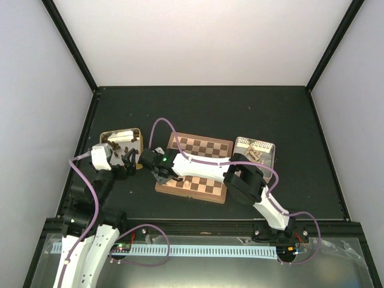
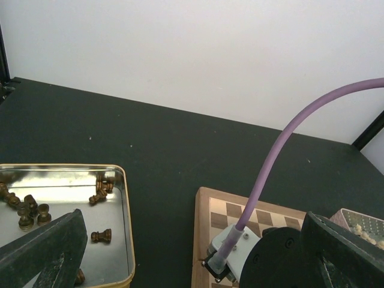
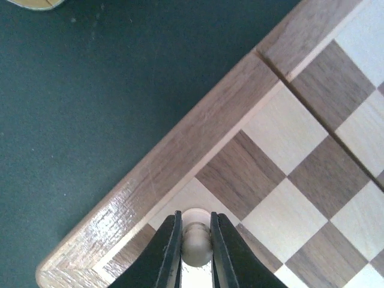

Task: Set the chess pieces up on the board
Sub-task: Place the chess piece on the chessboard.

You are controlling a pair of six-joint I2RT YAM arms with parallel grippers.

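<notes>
The board (image 1: 204, 149) lies mid-table, its squares mostly bare where they show. My right gripper (image 1: 161, 176) reaches across it to the near-left corner. In the right wrist view this gripper (image 3: 195, 217) is shut on a pale chess piece (image 3: 197, 243), which stands upright on a light square by the board's border (image 3: 180, 150). My left gripper (image 1: 129, 162) hovers wide open between the left tin and the board with nothing between its fingers (image 2: 45, 252). Dark chess pieces (image 2: 101, 236) lie in that tin.
A metal tin (image 1: 137, 133) with dark pieces sits left of the board; its rim (image 2: 125, 210) is close to my left finger. A second tin (image 1: 271, 150) holding pale pieces (image 1: 252, 153) sits to the right. The right arm's purple cable (image 2: 282, 144) arcs over the board.
</notes>
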